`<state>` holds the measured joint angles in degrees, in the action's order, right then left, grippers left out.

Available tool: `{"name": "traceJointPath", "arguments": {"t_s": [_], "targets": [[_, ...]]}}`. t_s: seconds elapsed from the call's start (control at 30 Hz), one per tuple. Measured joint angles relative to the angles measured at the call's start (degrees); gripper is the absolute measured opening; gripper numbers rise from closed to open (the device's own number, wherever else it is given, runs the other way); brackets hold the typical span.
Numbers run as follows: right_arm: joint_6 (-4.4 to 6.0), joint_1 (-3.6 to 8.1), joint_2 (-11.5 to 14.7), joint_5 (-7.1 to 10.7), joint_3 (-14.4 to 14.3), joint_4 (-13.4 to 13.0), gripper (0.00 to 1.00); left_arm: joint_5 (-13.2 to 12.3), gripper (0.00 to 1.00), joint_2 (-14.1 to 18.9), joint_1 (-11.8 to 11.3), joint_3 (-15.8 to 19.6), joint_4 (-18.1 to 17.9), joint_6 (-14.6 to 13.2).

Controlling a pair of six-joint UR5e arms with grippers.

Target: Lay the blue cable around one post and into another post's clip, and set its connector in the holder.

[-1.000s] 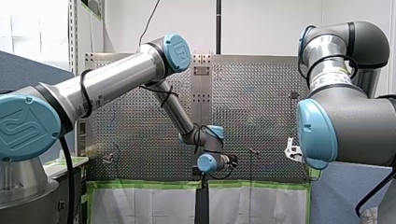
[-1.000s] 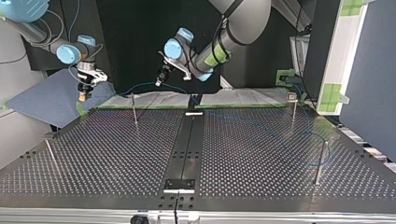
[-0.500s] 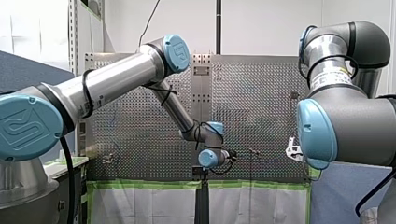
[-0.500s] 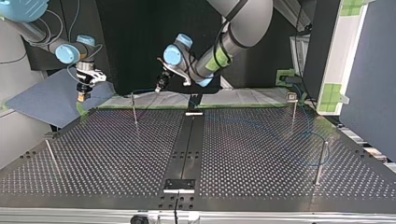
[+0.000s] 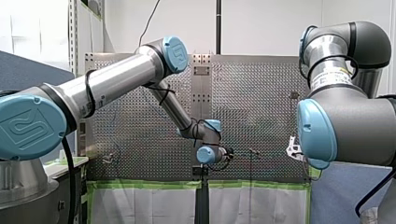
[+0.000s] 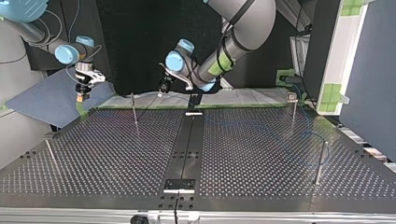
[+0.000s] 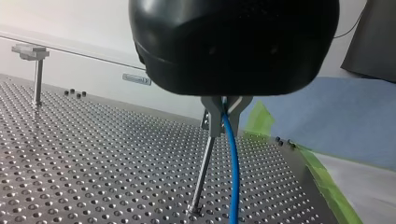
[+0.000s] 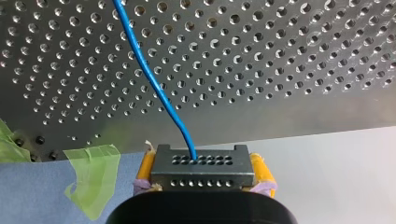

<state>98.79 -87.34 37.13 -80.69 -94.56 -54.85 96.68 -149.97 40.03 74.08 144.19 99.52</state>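
Note:
In the left wrist view my left gripper (image 7: 224, 114) has its metal fingers shut on the blue cable (image 7: 233, 177), which hangs straight down beside a thin post (image 7: 201, 177). In the top view this gripper (image 6: 161, 91) hovers over the table's far edge, right of that post (image 6: 134, 109). The right wrist view shows my right gripper (image 8: 203, 170) with its yellow pads shut on the dark connector block (image 8: 201, 161). The cable (image 8: 154, 88) runs out of the block over the perforated plate. That gripper (image 6: 82, 97) hangs off the table's far left corner in the top view.
Other posts stand at the top view's right (image 6: 321, 161), far right (image 6: 293, 109) and left (image 6: 50, 156); faint blue cable curves round the right one. A black strip (image 6: 187, 149) runs down the table's middle with small fixtures at both ends. Green tape (image 8: 91, 177) edges the table.
My left gripper has sunk a little toward the table's far edge with the cable, whose arch now lies lower. My right arm has not moved.

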Motion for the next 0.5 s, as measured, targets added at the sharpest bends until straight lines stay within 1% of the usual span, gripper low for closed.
{"name": "traceJointPath", "arguments": {"t_s": [0.13,0.23,0.37,0.47,0.5], "targets": [[0.0,0.08,-0.1,-0.03,0.0,0.0,0.0,0.0,0.0,0.0,-0.2,0.0,0.4,-0.4],[-0.41,0.09,-0.1,-0.25,0.0,0.4,0.0,-0.1,0.0,0.0,-0.1,0.0,0.9,-0.9],[-1.37,0.12,-0.1,-1.37,0.0,0.9,0.0,-0.1,0.0,0.0,0.3,0.0,1.6,-1.8],[-2.37,0.15,-0.1,-2.39,0.0,1.5,0.0,0.0,0.0,0.0,0.6,0.0,2.2,-2.7],[-2.89,0.14,-0.1,-2.6,0.0,1.9,0.0,0.0,0.0,0.0,0.7,0.0,2.4,-3.0]]}}
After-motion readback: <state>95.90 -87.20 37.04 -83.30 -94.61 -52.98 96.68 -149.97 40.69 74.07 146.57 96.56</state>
